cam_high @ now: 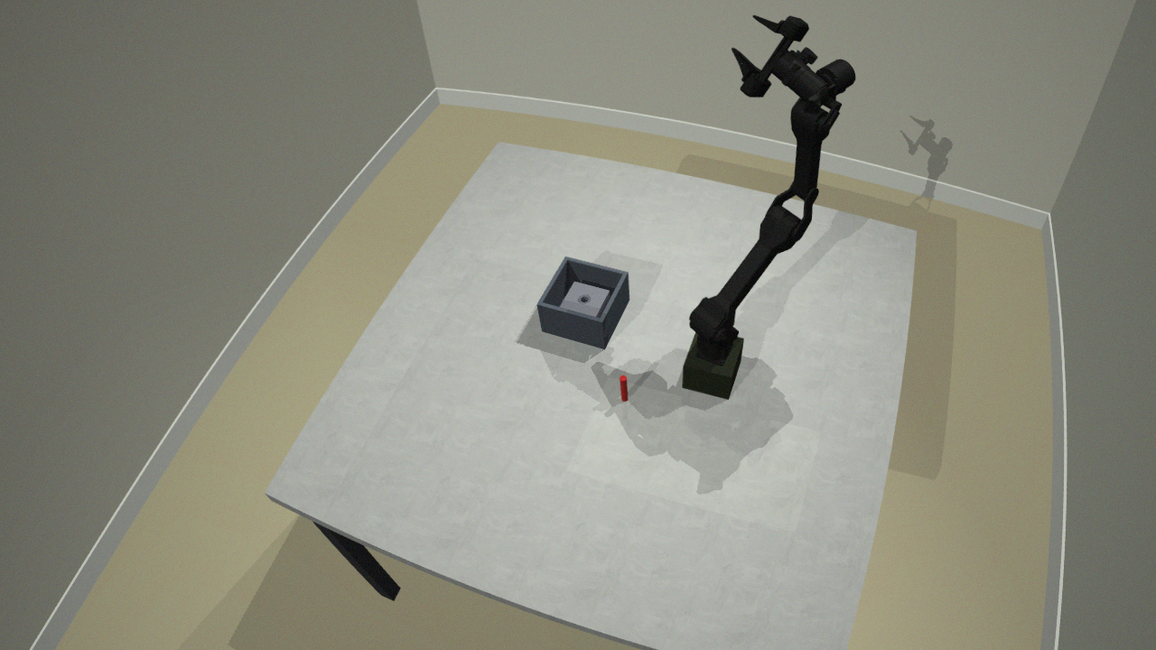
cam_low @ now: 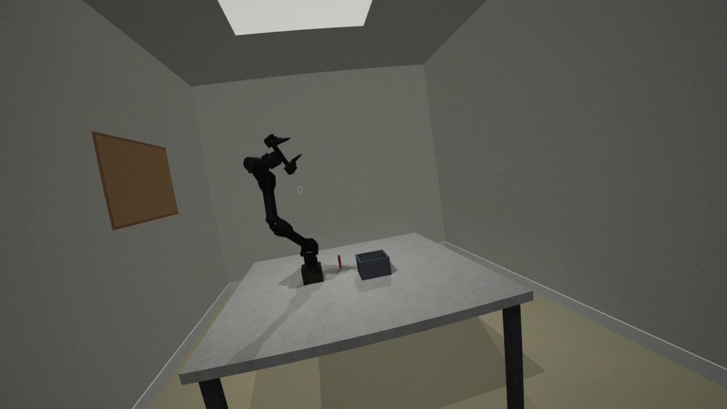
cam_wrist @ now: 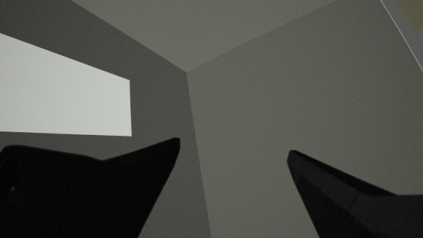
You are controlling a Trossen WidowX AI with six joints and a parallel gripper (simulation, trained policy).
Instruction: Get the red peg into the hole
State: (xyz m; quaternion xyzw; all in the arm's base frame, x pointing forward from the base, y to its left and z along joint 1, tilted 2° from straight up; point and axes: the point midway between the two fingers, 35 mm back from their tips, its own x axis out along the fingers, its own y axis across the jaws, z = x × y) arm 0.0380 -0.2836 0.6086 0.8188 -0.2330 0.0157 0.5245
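The red peg [cam_high: 624, 388] [cam_low: 339, 262] stands upright on the table, between the arm's base and the box. The open box [cam_high: 571, 325] [cam_low: 376, 269] is dark blue-grey and sits on the table. In the top view a light plate [cam_high: 570, 301] with a round hole [cam_high: 584, 299] lies at its bottom; the hole shows no peg. My gripper [cam_high: 743, 32] [cam_low: 295, 146] [cam_wrist: 233, 149] is open and empty, raised high above the table and far from the peg and the box. The wrist view shows only the two fingers, walls and ceiling.
The arm's base block [cam_high: 711, 370] [cam_low: 312, 274] stands on the pale table [cam_high: 452, 452] [cam_low: 431, 289], to the right of the box and peg in the top view. The arm's shadow falls over the table around the peg. Walls [cam_high: 242, 121] [cam_low: 325, 112] surround the table.
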